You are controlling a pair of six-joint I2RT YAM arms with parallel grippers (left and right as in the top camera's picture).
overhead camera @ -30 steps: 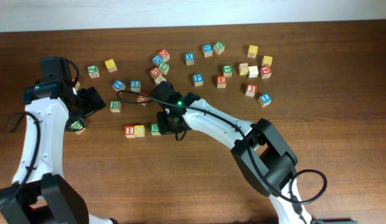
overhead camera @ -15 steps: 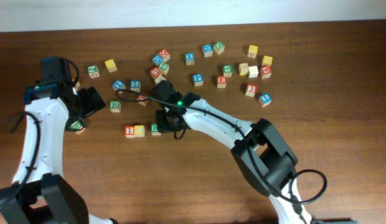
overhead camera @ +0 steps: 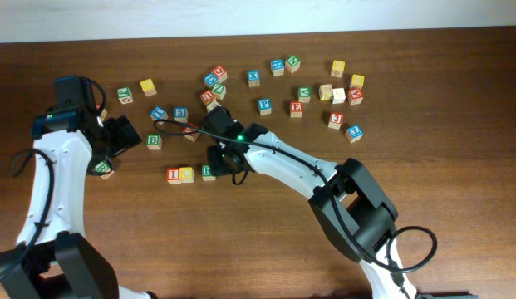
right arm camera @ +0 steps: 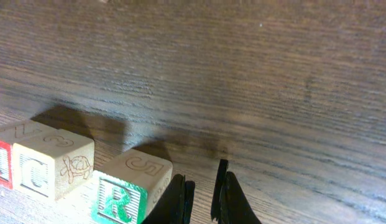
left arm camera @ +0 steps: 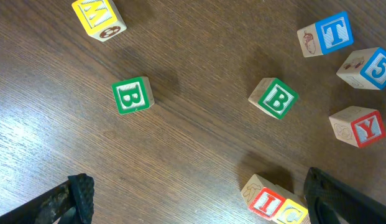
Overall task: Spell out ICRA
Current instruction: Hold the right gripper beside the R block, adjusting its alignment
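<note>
Jaws of the right gripper [right arm camera: 202, 183], all but pressed together and empty, hover just right of the R block [right arm camera: 127, 190], low-left in the wrist frame, with the C block [right arm camera: 53, 165] further left.

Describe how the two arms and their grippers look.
The left arm and right arm both have white shell links joined by black joint housings, with thin black cables looping along them. A green light glows near the right wrist. The left gripper has black, textured fingers; the right gripper has slim, black, pointed ones.
</note>
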